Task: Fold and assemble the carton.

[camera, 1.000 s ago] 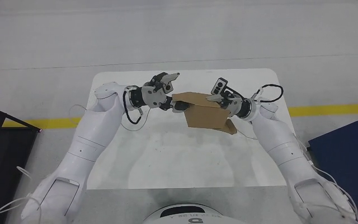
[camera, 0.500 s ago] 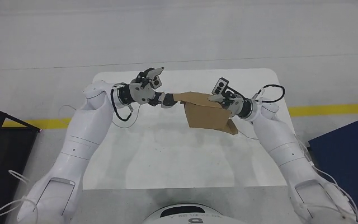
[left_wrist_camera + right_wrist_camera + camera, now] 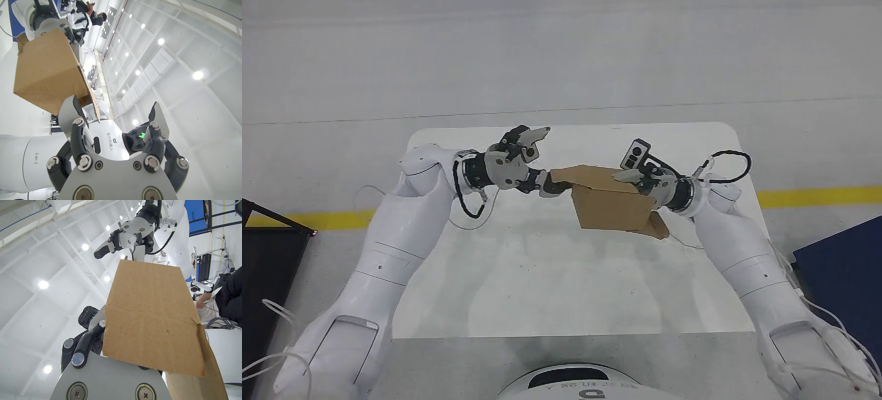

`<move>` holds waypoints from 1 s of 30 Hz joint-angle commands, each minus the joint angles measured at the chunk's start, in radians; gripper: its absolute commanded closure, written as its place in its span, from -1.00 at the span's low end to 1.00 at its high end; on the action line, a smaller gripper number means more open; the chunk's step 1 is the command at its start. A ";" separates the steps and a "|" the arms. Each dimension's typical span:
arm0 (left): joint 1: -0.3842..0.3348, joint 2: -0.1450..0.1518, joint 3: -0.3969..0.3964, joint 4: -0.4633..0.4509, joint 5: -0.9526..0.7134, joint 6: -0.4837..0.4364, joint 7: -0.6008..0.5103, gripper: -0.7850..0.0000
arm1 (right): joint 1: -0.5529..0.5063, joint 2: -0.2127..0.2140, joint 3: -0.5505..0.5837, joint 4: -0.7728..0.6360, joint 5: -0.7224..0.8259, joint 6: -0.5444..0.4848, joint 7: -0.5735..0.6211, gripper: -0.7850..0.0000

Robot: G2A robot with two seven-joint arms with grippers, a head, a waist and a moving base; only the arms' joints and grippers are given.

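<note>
The carton, a brown cardboard box only partly folded, hangs above the far half of the white table, stretched between the two arms. The right gripper is closed on the carton's right end. In the right wrist view a flat panel with a crease across it rises straight out of that gripper. One dark finger lies against the panel's side, and the cardboard hides the other. The left gripper stands at the carton's opposite, left end with its jaws spread wide and nothing clamped between them. In the left wrist view the corner of a loose flap pokes into the gap, just beside one ribbed finger and well apart from the other. Whether that finger touches the cardboard I cannot tell. The carton's body lies beyond the left gripper's fingertips, tilted, with its long side running toward the right arm.
</note>
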 commanded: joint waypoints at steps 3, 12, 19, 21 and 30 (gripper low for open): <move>-0.012 -0.005 0.017 0.011 -0.007 0.002 -0.008 -0.69 | -0.002 0.001 0.001 -0.005 -0.003 0.002 0.003 1.00; -0.021 -0.011 0.042 0.006 -0.008 0.001 -0.010 -0.63 | -0.004 0.001 -0.003 -0.012 -0.011 0.002 -0.004 1.00; -0.013 -0.010 0.051 -0.011 0.013 -0.009 -0.004 -0.42 | -0.004 0.001 -0.004 -0.013 -0.012 0.001 -0.007 1.00; -0.010 -0.010 0.052 -0.016 0.015 -0.011 -0.004 -0.25 | -0.003 0.001 -0.004 -0.012 -0.013 0.001 -0.010 1.00; -0.002 -0.006 0.052 -0.035 0.054 -0.031 0.016 -0.12 | 0.000 0.000 -0.005 -0.008 -0.020 -0.006 -0.020 1.00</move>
